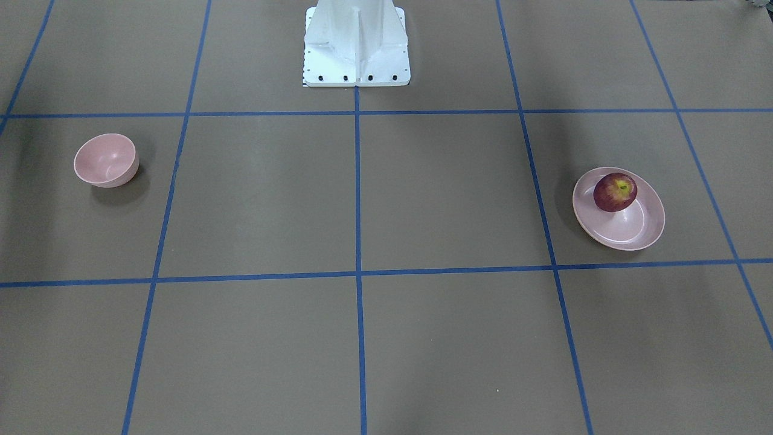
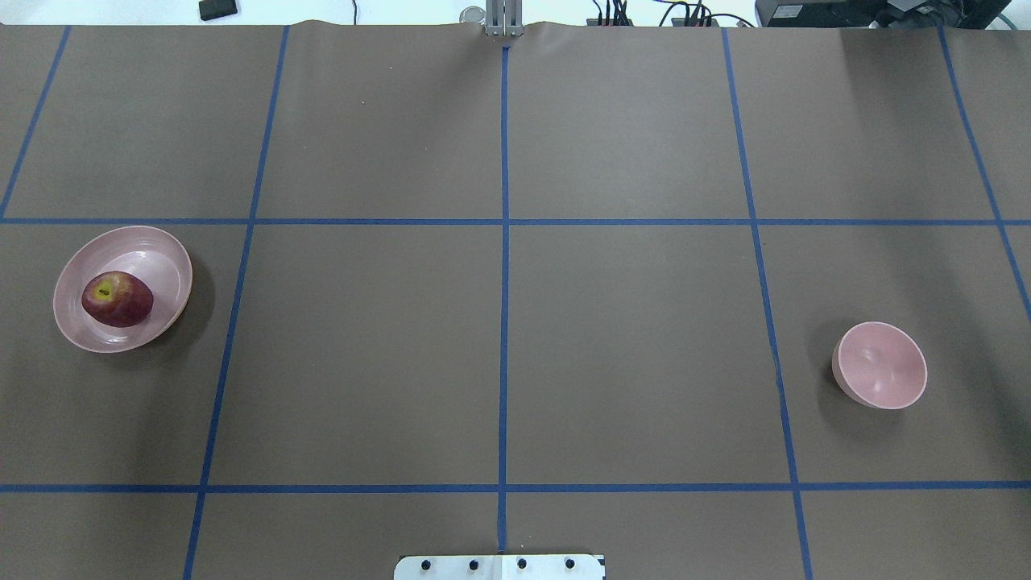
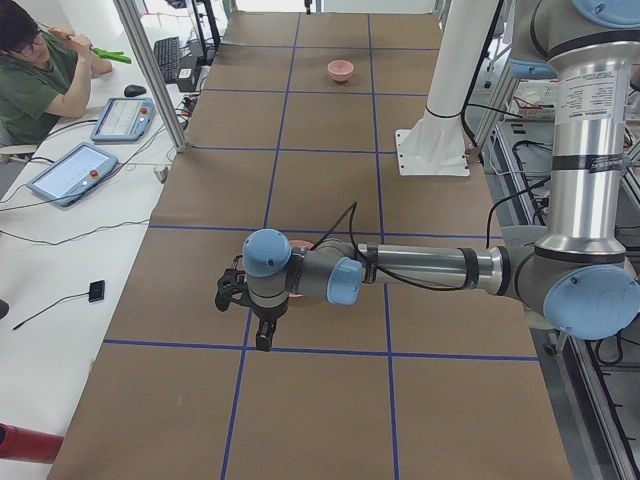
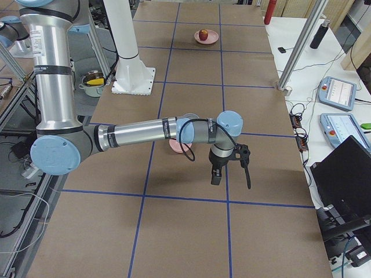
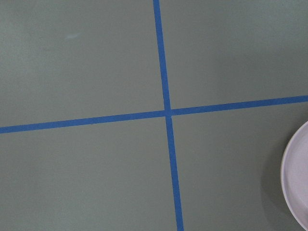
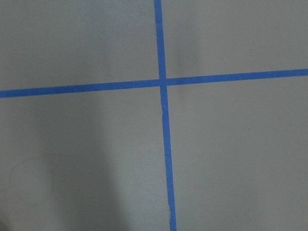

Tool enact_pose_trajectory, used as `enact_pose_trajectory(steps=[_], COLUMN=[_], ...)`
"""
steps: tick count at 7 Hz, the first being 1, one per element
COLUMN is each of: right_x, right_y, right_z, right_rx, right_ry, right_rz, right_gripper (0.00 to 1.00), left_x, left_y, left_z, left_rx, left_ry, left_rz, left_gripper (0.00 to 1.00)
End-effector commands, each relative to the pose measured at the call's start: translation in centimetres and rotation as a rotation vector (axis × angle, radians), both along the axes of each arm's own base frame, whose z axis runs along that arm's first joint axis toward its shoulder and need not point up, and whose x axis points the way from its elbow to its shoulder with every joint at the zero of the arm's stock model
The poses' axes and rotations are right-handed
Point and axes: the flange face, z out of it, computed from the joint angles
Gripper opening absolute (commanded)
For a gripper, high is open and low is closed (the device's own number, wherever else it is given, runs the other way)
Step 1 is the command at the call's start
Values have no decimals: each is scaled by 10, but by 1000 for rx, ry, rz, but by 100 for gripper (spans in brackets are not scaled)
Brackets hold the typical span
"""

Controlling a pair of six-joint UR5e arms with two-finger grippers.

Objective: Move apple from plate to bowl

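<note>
The round dark red apple (image 1: 615, 191) sits on the wide, flat, pale pink plate (image 1: 640, 237) on the robot's left side. The small, deep, pale pink bowl (image 1: 105, 160) stands well apart on its right side with nothing in it. The job looks not yet begun: the left gripper (image 3: 245, 305) hangs near the plate and the right gripper (image 4: 231, 174) near the bowl, and both claws are spread. Next, I think the right claw must go to the bowl, come down and pinch it softly.
</note>
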Motion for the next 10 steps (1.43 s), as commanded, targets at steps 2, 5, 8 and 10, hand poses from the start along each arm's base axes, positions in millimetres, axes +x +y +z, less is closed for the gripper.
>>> enact_pose_trajectory(steps=[2,5,8,10], right_x=[-53,-135,-188,-198], right_y=[-10,44,110,118], right_z=[-28,-58,-26,5], right_rx=[111,241,231,180], right_ry=[-121,-271,-350,-323], right_rz=[-88,-219,-221,-247], right_gripper=[100,100,100,100], left_x=[0,11,16,16], left_y=[-1,-5,-7,-9], left_z=[-1,-24,-32,-36], left_rx=[4,44,54,63], left_ry=[-23,-22,-10,-8], left_rz=[-3,13,19,21], left_gripper=[99,99,99,99])
